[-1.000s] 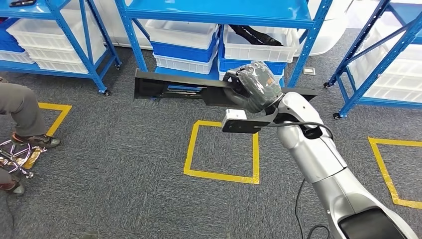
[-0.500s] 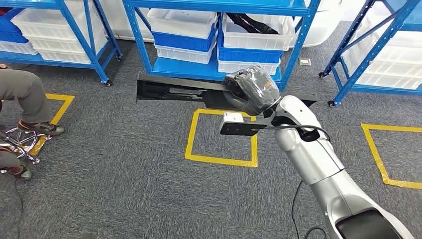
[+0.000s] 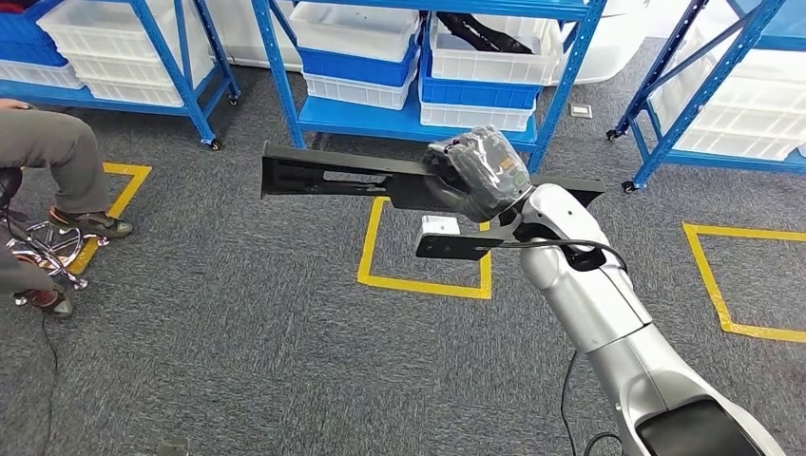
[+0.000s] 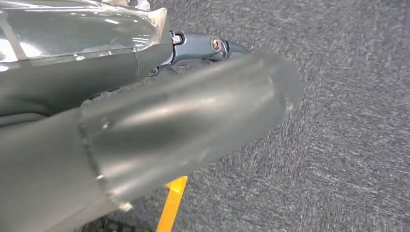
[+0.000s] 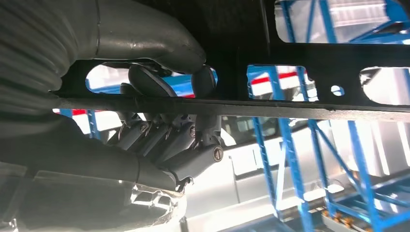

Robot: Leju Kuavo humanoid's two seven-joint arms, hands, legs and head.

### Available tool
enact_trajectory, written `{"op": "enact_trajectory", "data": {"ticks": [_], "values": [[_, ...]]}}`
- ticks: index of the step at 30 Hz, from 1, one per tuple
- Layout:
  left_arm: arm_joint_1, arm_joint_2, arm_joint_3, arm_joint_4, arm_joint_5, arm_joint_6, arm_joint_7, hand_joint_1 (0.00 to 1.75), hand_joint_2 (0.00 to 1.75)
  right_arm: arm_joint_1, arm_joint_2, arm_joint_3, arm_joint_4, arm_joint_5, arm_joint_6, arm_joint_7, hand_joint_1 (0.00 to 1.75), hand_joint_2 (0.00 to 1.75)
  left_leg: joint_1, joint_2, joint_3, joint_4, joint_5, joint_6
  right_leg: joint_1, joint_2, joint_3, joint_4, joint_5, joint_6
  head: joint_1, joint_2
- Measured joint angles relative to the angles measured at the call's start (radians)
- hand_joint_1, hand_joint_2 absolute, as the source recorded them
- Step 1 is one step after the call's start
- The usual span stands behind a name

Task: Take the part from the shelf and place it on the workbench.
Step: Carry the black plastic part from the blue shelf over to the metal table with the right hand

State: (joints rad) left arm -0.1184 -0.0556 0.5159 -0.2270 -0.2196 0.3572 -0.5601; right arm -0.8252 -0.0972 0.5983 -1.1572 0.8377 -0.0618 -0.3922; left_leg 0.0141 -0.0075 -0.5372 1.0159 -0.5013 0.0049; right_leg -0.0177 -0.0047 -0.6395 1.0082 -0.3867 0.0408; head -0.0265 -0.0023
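Note:
The part (image 3: pixel 333 176) is a long flat black bar with cut-out slots, held level above the carpet in front of the blue shelf. My right hand (image 3: pixel 480 171), wrapped in clear film, grips it toward its right half; the bar's other end sticks out past my wrist. In the right wrist view the thumb and the dark fingers (image 5: pixel 159 140) clamp the part's (image 5: pixel 300 108) thin edge from both sides. My left hand (image 4: pixel 145 121) hangs over the grey carpet, its thick thumb across the picture; how its fingers lie is unclear.
Blue shelves (image 3: pixel 399 119) with white and blue bins (image 3: pixel 352 28) stand ahead, and another shelf (image 3: pixel 684 104) stands at the right. Yellow tape squares (image 3: pixel 423 283) mark the carpet. A seated person (image 3: pixel 52 161) and a chrome chair base (image 3: pixel 43 252) are at the left.
The whole picture has shifted, shelves and floor marks sliding up and a little right, so the camera has moved. My right hand keeps its hold on the part.

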Motion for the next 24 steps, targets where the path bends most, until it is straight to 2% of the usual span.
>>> {"op": "enact_trajectory", "data": {"ticks": [1,2,3,5,6,7,8,9,10,11,12,13,14,15,16,17,18,19,21,22,23,24], "values": [[0.000,-0.001,0.001,0.000,0.001,0.000,-0.001,0.00,0.00,-0.001,0.001,0.000,0.002,0.000,-0.001,0.002,1.71,1.75,-0.002,0.003,-0.006,-0.003,0.010,0.011,-0.001,0.000,-0.004,0.001,0.002,0.006,-0.001,0.000],[0.000,-0.001,0.001,0.000,0.001,-0.001,-0.003,0.00,0.00,-0.001,0.003,-0.001,0.005,0.001,-0.003,0.004,1.71,1.75,-0.004,0.005,-0.014,-0.006,0.022,0.024,-0.001,0.000,-0.013,0.011,-0.011,0.008,0.000,0.000],[0.000,-0.002,0.002,0.000,0.002,-0.002,-0.005,0.00,0.00,0.000,0.003,-0.001,0.008,0.003,-0.006,0.007,1.71,1.75,-0.004,0.007,-0.025,-0.009,0.035,0.036,-0.001,0.001,-0.029,0.040,-0.041,0.006,0.001,0.000],[0.000,-0.002,0.004,0.000,0.002,-0.003,-0.009,0.00,0.00,0.000,0.004,-0.002,0.013,0.007,-0.014,0.012,1.71,1.75,-0.008,0.009,-0.054,-0.010,0.058,0.051,-0.001,0.002,-0.071,0.159,-0.132,-0.006,0.003,0.000],[0.000,-0.002,0.006,0.000,0.002,-0.003,-0.009,0.00,0.00,0.000,0.004,-0.002,0.015,0.009,-0.016,0.013,1.71,1.75,-0.011,0.009,-0.069,-0.010,0.070,0.054,-0.001,0.002,-0.088,0.230,-0.167,-0.006,0.004,0.000],[0.000,-0.002,0.007,0.000,0.002,-0.002,-0.010,0.00,0.00,0.001,0.005,-0.002,0.018,0.011,-0.018,0.014,1.71,1.75,-0.014,0.009,-0.085,-0.010,0.081,0.056,0.001,0.002,-0.096,0.285,-0.183,-0.003,0.004,0.000],[0.000,-0.002,0.008,0.000,0.002,-0.002,-0.010,0.00,0.00,0.002,0.007,-0.002,0.020,0.015,-0.019,0.015,1.71,1.75,-0.018,0.009,-0.100,-0.010,0.093,0.057,0.003,0.002,-0.087,0.310,-0.180,0.003,0.004,0.000],[0.000,-0.002,0.009,0.000,0.002,-0.002,-0.010,0.00,0.00,0.003,0.008,-0.001,0.022,0.022,-0.021,0.016,1.71,1.75,-0.022,0.009,-0.114,-0.010,0.105,0.057,0.007,0.002,-0.060,0.295,-0.162,0.006,0.004,0.000],[0.000,-0.003,0.009,0.000,0.002,-0.003,-0.010,0.00,0.00,0.003,0.011,0.000,0.023,0.031,-0.023,0.018,1.71,1.75,-0.027,0.008,-0.127,-0.009,0.115,0.057,0.012,0.002,-0.018,0.250,-0.142,0.005,0.004,0.000],[0.000,-0.004,0.009,0.000,0.002,-0.003,-0.011,0.00,0.00,0.002,0.014,0.001,0.024,0.041,-0.026,0.020,1.71,1.75,-0.030,0.009,-0.137,-0.009,0.125,0.056,0.020,0.002,0.041,0.177,-0.134,-0.004,0.004,0.000],[0.000,-0.006,0.009,0.000,0.002,-0.003,-0.011,0.00,0.00,0.001,0.020,0.002,0.024,0.049,-0.029,0.023,1.71,1.75,-0.034,0.009,-0.145,-0.008,0.134,0.054,0.027,0.001,0.100,0.094,-0.139,-0.017,0.004,0.000],[0.000,-0.007,0.009,0.000,0.002,-0.003,-0.012,0.00,0.00,-0.001,0.027,0.003,0.025,0.055,-0.031,0.025,1.71,1.75,-0.036,0.011,-0.150,-0.009,0.143,0.051,0.032,0.000,0.139,0.032,-0.149,-0.029,0.002,0.000],[-0.001,-0.007,0.010,0.000,0.001,-0.002,-0.012,0.00,0.00,-0.002,0.032,0.005,0.025,0.059,-0.033,0.028,1.71,1.75,-0.036,0.013,-0.152,-0.010,0.152,0.046,0.036,0.000,0.164,-0.012,-0.159,-0.038,0.001,0.000],[-0.001,-0.007,0.010,0.000,0.001,-0.002,-0.012,0.00,0.00,-0.003,0.037,0.006,0.027,0.061,-0.033,0.030,1.71,1.75,-0.035,0.014,-0.153,-0.012,0.160,0.041,0.037,-0.001,0.169,-0.031,-0.160,-0.044,0.001,0.000],[0.000,-0.006,0.010,0.000,0.000,-0.001,-0.012,0.00,0.00,-0.004,0.039,0.007,0.028,0.061,-0.034,0.033,1.71,1.75,-0.032,0.015,-0.155,-0.013,0.165,0.036,0.031,-0.002,0.164,-0.033,-0.152,-0.049,-0.001,0.000],[0.000,-0.005,0.010,0.000,-0.002,-0.001,-0.012,0.00,0.00,-0.005,0.042,0.007,0.031,0.060,-0.034,0.035,1.71,1.75,-0.029,0.013,-0.160,-0.006,0.156,0.028,0.025,-0.003,0.164,-0.037,-0.143,-0.058,0.000,0.000],[0.002,-0.005,0.010,0.000,-0.004,0.000,-0.011,0.00,0.00,-0.007,0.045,0.007,0.034,0.058,-0.034,0.036,1.71,1.75,-0.026,0.010,-0.169,0.014,0.131,0.020,0.019,-0.004,0.162,-0.040,-0.132,-0.066,-0.001,0.000],[0.003,-0.005,0.010,0.000,-0.007,0.001,-0.011,0.00,0.00,-0.008,0.049,0.007,0.036,0.055,-0.034,0.038,1.71,1.75,-0.021,0.007,-0.184,0.055,0.091,0.011,0.013,-0.006,0.158,-0.042,-0.121,-0.071,-0.001,0.000],[0.004,-0.004,0.010,0.000,-0.011,0.003,-0.010,0.00,0.00,-0.010,0.054,0.007,0.043,0.046,-0.034,0.040,1.71,1.75,-0.009,0.004,-0.220,0.176,0.007,-0.009,0.013,-0.007,0.142,-0.041,-0.106,-0.072,-0.003,0.000],[0.005,-0.003,0.010,0.000,-0.012,0.003,-0.009,0.00,0.00,-0.009,0.055,0.007,0.047,0.045,-0.034,0.041,1.71,1.75,-0.002,0.005,-0.231,0.227,-0.013,-0.018,0.011,-0.007,0.135,-0.041,-0.101,-0.069,-0.002,0.000],[0.006,-0.003,0.010,0.000,-0.013,0.003,-0.009,0.00,0.00,-0.007,0.055,0.007,0.051,0.047,-0.036,0.042,1.71,1.75,0.006,0.005,-0.228,0.249,-0.014,-0.028,0.008,-0.007,0.128,-0.039,-0.097,-0.065,-0.002,0.000],[0.007,-0.002,0.010,0.000,-0.014,0.003,-0.008,0.00,0.00,-0.006,0.054,0.008,0.054,0.056,-0.041,0.044,1.71,1.75,0.014,0.006,-0.207,0.235,0.002,-0.037,0.003,-0.008,0.123,-0.036,-0.094,-0.061,-0.002,0.000]]}}
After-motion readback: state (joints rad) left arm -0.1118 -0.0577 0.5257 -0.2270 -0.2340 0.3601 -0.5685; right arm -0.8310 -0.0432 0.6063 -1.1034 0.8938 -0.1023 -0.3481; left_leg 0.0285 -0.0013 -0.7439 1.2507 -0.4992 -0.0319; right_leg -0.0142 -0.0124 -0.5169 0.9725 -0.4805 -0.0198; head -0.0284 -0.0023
